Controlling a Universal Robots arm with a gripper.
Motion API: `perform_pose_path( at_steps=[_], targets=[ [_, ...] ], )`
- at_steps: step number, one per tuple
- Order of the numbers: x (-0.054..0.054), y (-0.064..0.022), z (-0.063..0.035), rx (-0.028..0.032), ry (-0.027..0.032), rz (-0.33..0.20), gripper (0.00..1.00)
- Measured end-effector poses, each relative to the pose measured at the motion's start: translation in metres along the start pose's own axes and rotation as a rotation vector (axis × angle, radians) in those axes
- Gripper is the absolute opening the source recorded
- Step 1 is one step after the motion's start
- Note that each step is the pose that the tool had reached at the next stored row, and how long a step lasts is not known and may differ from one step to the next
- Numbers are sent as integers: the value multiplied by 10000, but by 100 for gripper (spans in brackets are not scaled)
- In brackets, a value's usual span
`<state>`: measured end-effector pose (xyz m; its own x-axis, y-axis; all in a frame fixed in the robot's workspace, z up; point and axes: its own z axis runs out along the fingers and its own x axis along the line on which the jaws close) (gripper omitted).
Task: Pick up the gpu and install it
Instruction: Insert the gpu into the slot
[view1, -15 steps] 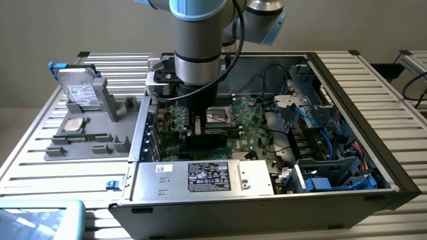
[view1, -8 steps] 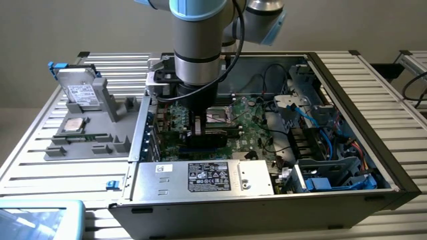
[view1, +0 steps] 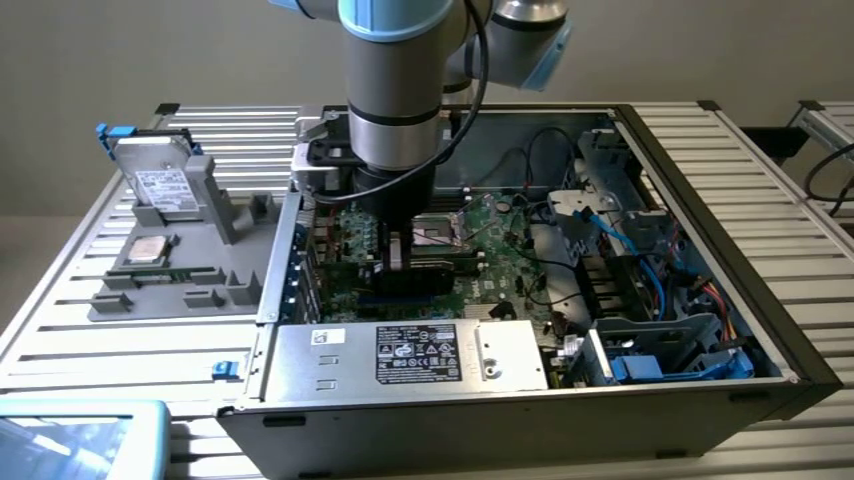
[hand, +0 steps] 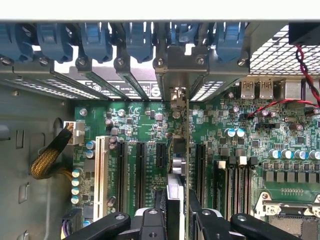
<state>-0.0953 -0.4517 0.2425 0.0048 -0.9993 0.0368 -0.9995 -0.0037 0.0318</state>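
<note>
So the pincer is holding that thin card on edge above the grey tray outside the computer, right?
Not quite. The pincer holds the gpu on edge inside the open computer case, above the green motherboard, not above the grey tray outside it. The exterior view shows this.

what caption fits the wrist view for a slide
Gripper holds the gpu upright, edge-on, over the expansion slots of the motherboard
</note>
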Motion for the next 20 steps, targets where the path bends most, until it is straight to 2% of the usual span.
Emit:
perform_pose_path(
  at_steps=[20],
  targets=[
    [-7, -6, 0, -1, -4, 1, 28]
  ],
)
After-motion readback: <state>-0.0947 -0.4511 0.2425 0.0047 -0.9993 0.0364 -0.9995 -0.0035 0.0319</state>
